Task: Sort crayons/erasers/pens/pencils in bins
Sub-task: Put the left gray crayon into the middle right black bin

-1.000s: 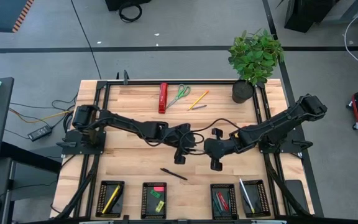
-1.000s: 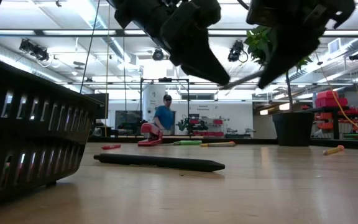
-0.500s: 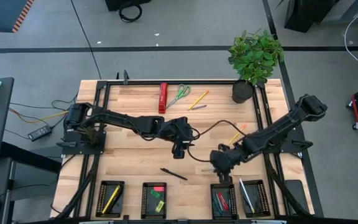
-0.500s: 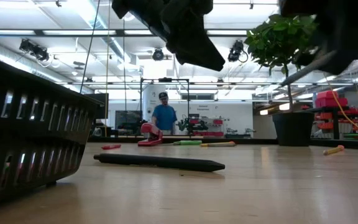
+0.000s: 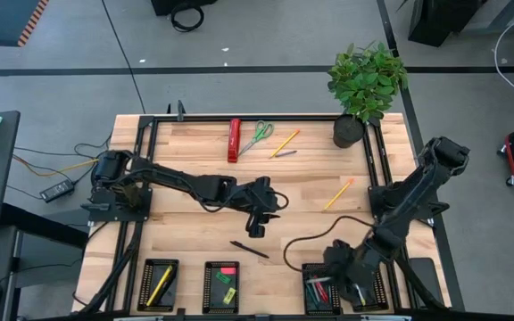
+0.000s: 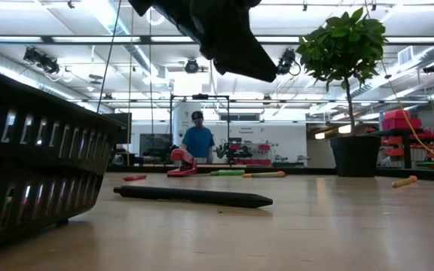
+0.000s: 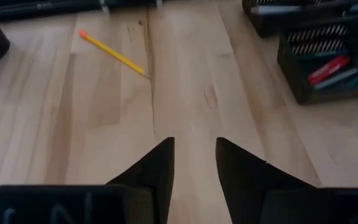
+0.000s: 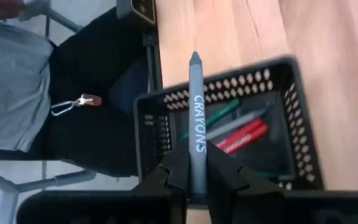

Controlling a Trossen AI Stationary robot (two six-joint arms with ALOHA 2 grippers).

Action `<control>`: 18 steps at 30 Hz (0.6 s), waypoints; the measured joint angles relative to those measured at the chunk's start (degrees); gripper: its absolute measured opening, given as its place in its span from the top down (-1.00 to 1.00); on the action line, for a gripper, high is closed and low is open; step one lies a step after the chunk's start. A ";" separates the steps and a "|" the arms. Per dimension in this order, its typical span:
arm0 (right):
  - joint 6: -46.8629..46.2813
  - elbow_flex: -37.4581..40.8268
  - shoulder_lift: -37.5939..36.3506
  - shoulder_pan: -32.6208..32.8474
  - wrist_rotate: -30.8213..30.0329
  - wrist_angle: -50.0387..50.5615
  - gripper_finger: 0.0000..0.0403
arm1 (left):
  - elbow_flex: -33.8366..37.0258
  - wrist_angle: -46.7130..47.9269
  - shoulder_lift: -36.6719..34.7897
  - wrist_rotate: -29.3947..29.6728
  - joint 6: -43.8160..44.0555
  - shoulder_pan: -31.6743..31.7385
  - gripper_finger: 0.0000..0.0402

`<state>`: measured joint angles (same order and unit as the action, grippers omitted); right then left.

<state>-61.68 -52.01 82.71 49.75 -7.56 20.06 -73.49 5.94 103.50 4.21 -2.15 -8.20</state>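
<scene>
The right hand [image 8: 196, 180], gripping a grey crayon [image 8: 195, 118], is hovering over the crayon bin [image 8: 303, 155] and should be releasing it squarely inside, while the left hand [image 7: 194, 163] is waiting narrowly open mid-worktop.

The surface [image 5: 203, 143] was pale wood planks, smooth with a soft satin sheen and visible grain lines. The bin [image 8: 229, 124] looked like matt black plastic, walls punched with little holes. The grey crayon [image 8: 196, 118] had a dull paper wrap with white lettering printed on it. The right tool [image 8: 196, 177] had matt black fingers [image 8: 173, 171], plasticky looking, and so did the left tool [image 7: 194, 165]. The black pen [image 6: 191, 196] had a matt dark barrel. The pencil [image 7: 114, 54] wore glossy yellow paint. The frame rails [image 5: 154, 134] were black metal.
</scene>
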 joint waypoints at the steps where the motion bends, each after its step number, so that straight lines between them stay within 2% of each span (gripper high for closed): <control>1: -1.02 0.00 0.43 0.54 -0.29 0.05 0.80 | 0.04 -0.18 0.23 0.24 -0.09 -0.15 0.37; 6: -7.77 0.00 4.59 1.35 -0.90 -0.18 0.80 | 0.02 -2.55 1.18 0.96 -1.84 0.21 0.37; 11: -21.29 0.02 9.40 0.93 -1.02 -0.11 0.80 | -0.05 -3.48 1.20 1.31 -3.92 2.83 0.39; 18: -32.44 0.00 10.85 1.48 -1.77 -1.40 0.79 | -0.05 -3.05 1.14 1.25 -4.97 6.40 0.38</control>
<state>-94.12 -52.01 93.56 51.22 -9.33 18.66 -73.54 2.89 104.64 5.46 -7.11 -1.80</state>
